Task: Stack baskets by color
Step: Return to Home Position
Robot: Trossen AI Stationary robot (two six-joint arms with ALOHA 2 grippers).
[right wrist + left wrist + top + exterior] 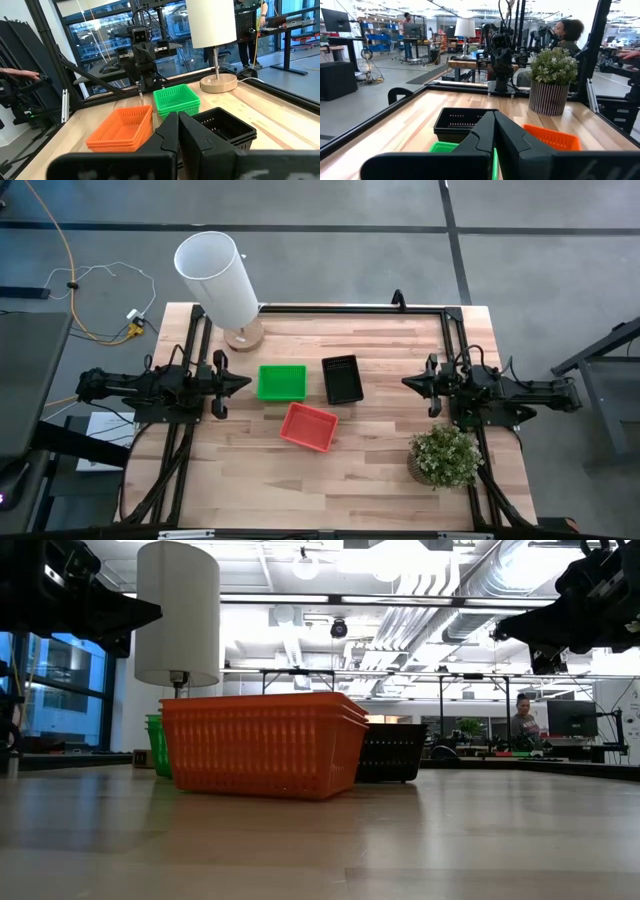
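Nearest the front edge of the bench (370, 480), off to the right, sits the plant (444, 456) in its ribbed pot. A little further in, near the middle, is the red stack (308, 427), its baskets nested one in another and set at a slight angle to the bench edges. Just behind it stand the other two side by side, the green stack (282, 382) on the left and the black stack (341, 379) on the right, near each other with a strip of wood showing between. The red stack's back edge comes close to that gap. The left hand (246, 383) hangs above the bench to the left of the green stack, its fingers pressed together with nothing between them. The right hand (406, 383) hangs well to the right of the black stack, pinched the same way and empty. Both point inward, facing each other across the baskets. Toward the far left corner stands the lamp (217, 275), its wooden foot on the bench.
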